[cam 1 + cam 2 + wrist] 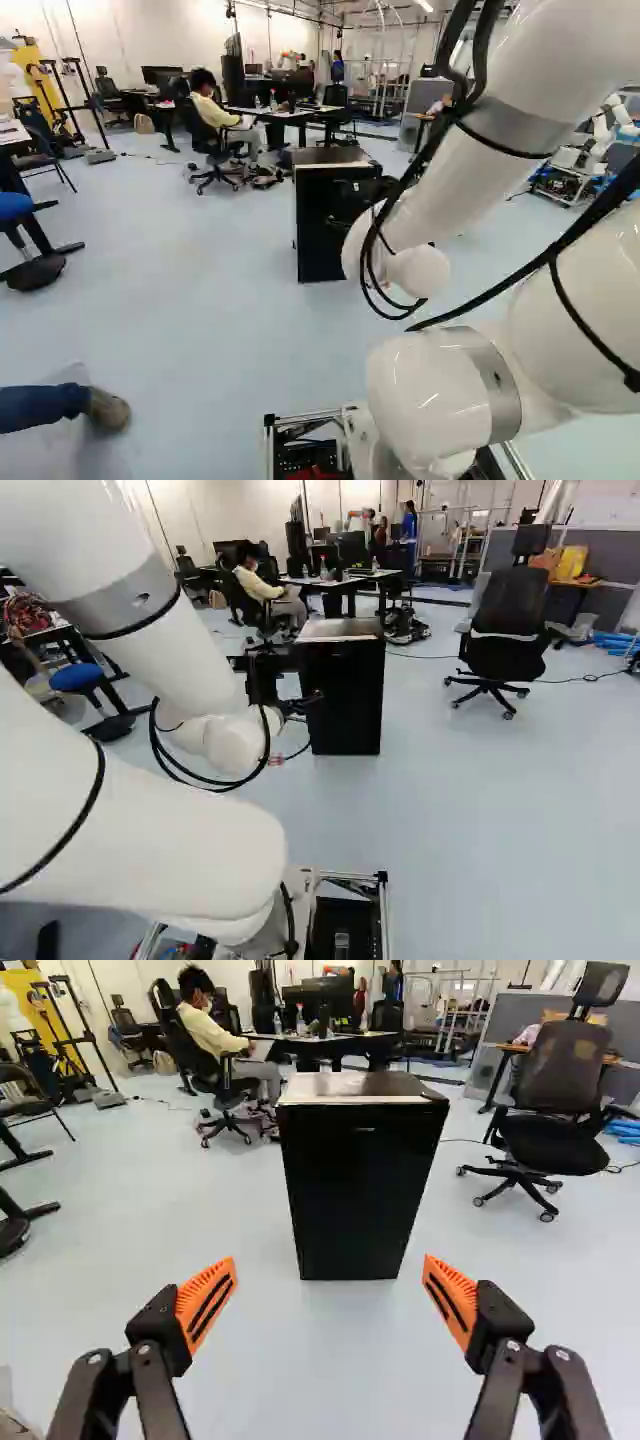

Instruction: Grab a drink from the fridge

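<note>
Orange pads [206, 1302] are close by, on the two fingers of the hand [330, 1260]. The hand is wide open and has hold of nothing. Past it, the small black fridge [345, 700] stands upright on the floor [130, 1220], and its door [360, 1195] looks shut. No drink can be seen, so it may be inside.

Opening the door seems to come first. I can't see a big handle, so a finger could slip off the edge if it goes in crooked. If the hand goes straight in, it could push the door instead of pulling it. A hard push or pull might make the fridge slide or tip. The door could also bump the arm [130, 820] if the base parks too close. Loopy black cables [154, 735] hang from the arm and could catch on a corner. A person's shoe [107, 410] is near the base, so turning that way could bump it.
</note>
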Controlling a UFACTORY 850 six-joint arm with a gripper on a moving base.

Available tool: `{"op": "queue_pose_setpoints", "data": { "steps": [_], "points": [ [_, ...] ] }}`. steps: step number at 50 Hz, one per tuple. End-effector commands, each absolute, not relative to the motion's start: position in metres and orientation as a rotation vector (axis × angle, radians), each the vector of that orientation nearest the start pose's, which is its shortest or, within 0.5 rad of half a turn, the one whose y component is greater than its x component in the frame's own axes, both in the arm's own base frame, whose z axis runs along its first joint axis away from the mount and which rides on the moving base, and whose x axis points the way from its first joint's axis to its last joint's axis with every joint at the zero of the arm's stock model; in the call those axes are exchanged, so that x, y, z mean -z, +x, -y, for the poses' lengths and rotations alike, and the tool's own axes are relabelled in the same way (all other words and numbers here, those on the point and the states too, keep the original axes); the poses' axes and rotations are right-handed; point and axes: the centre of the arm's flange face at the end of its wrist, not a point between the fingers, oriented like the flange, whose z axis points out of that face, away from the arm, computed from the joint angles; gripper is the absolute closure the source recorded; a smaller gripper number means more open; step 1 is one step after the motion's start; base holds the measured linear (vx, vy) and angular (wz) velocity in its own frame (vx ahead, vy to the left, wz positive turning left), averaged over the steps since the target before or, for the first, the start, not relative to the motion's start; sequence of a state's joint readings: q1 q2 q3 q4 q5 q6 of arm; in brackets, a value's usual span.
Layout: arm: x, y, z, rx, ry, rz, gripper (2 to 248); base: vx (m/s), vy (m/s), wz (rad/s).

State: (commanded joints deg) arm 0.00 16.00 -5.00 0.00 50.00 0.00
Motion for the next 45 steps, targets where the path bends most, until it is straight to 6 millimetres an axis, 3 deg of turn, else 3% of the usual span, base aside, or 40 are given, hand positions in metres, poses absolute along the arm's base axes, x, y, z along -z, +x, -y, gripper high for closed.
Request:
{"op": "queue_pose_setpoints", "data": {
  "steps": [45],
  "points": [
    [-0.3656, 0.2703, 0.0000, 1.824, -2.558, 0.000, 3, 0.027, 0.003, 0.002]
  ]
}}
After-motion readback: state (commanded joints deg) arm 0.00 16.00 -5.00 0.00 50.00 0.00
